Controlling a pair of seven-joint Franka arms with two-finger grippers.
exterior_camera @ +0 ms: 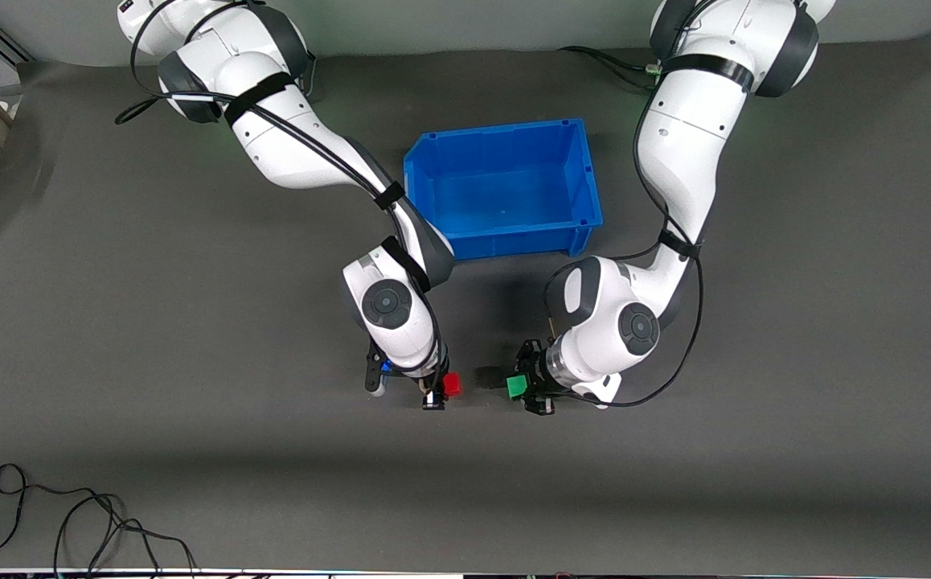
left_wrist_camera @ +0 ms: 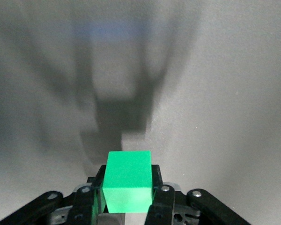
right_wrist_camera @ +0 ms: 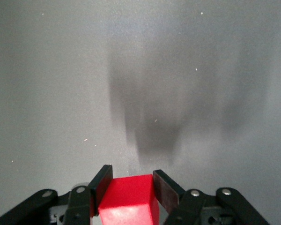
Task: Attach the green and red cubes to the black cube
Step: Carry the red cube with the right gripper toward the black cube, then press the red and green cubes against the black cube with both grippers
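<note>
Green cube, red cube, blue bin (grey mat).

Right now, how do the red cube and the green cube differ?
The red cube is held by the right gripper; the green cube is held by the left gripper. Red sits toward the right arm's end, green toward the left arm's end. Both look the same size and are clamped between shut jaws over the mat.

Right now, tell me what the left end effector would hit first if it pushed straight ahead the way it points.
Probably the grey mat. The left end effector, shut on the green cube, points toward the mat; the left wrist view shows nothing between them, though depth is unclear.
</note>
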